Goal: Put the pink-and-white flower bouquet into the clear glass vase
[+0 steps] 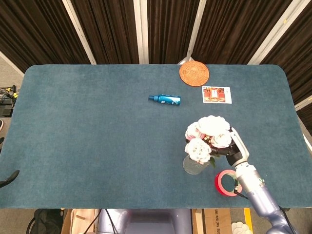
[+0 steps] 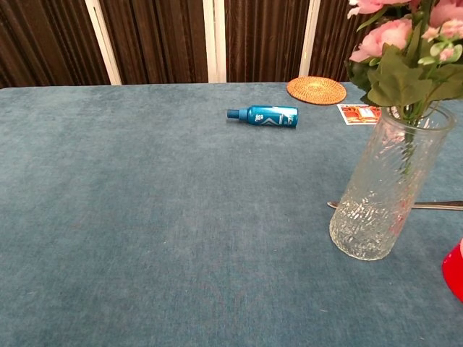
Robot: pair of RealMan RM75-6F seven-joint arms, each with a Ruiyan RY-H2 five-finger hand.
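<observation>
1. Pink-and-white flower bouquet [image 1: 207,138]: blooms and green leaves sit directly above the mouth of the clear textured glass vase [image 2: 387,191]; in the chest view the green stems pass down through the rim into the vase.
2. The vase stands upright on the blue felt-covered desk [image 1: 97,136], near its front right part; from the head view the blooms hide most of it.
3. Right robot hand [image 1: 234,151]: beside the bouquet on its right, fingers closed around the stems just under the blooms; the silver forearm runs off toward the lower right corner.
4. Left robot hand: only its black fingertips visible, at the left edge of the head view.
5. Red tape roll [image 1: 227,183]: flat on the desk just beside the vase, next to the right forearm.
6. Thin metal utensil [image 2: 434,205]: lying on the desk behind the vase, only part of it visible in the chest view.
7. Small blue spray bottle [image 1: 165,99]: lying on its side, well apart from the vase, toward the desk's centre.
8. Round woven rattan coaster [image 1: 194,73]: at the far edge.
9. Red-and-white printed card [image 1: 216,94]: flat, between the coaster and the bouquet.
</observation>
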